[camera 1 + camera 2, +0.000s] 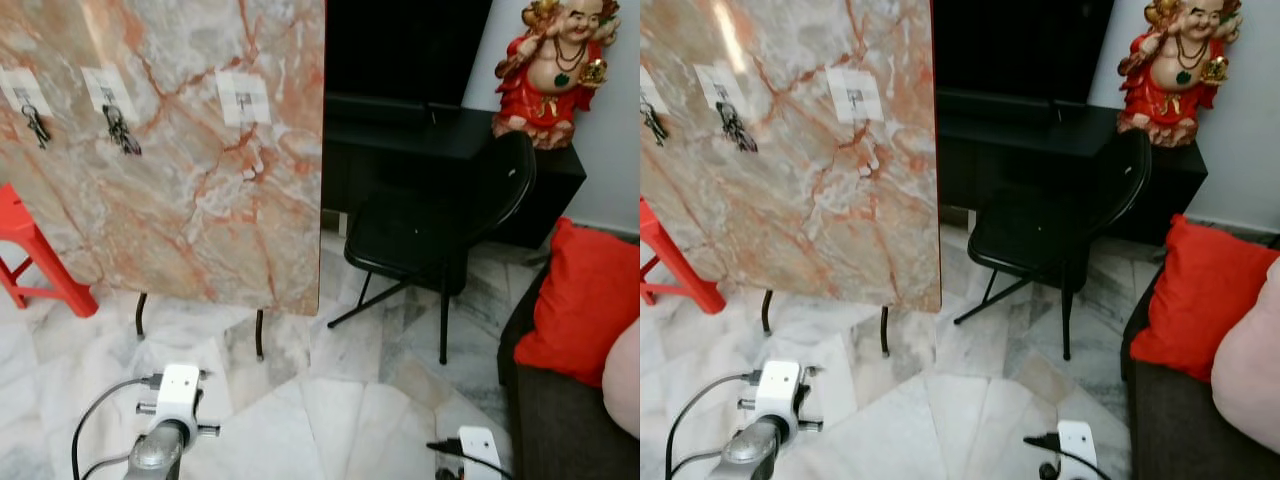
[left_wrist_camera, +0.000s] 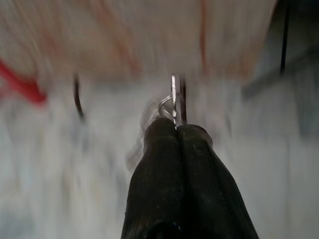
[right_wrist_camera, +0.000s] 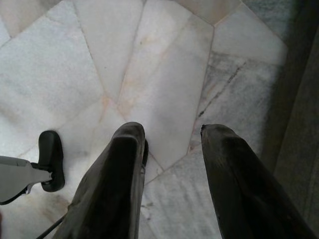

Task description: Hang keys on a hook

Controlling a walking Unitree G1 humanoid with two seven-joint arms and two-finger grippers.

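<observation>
Our left wrist view shows the left gripper (image 2: 175, 127) pinching keys (image 2: 172, 102); our right gripper (image 3: 172, 132) hangs open above marble floor (image 3: 164, 59)

A marble slab (image 1: 170, 150) stands on a pale marble floor (image 1: 330, 400) beside a black folding chair (image 1: 430, 235), a dark cabinet (image 1: 420, 150), a red figurine (image 1: 555, 65), a red stool (image 1: 35, 255) and a red cushion (image 1: 580, 300).

A tall marble-patterned board (image 1: 180, 150) is cream and pink with orange-red veins, carrying white square labels (image 1: 243, 97). The floor of pale marble tiles (image 1: 330, 400) is white with grey streaks. A black folding chair (image 1: 430, 235) stands by a red cushion (image 1: 580, 300).
</observation>
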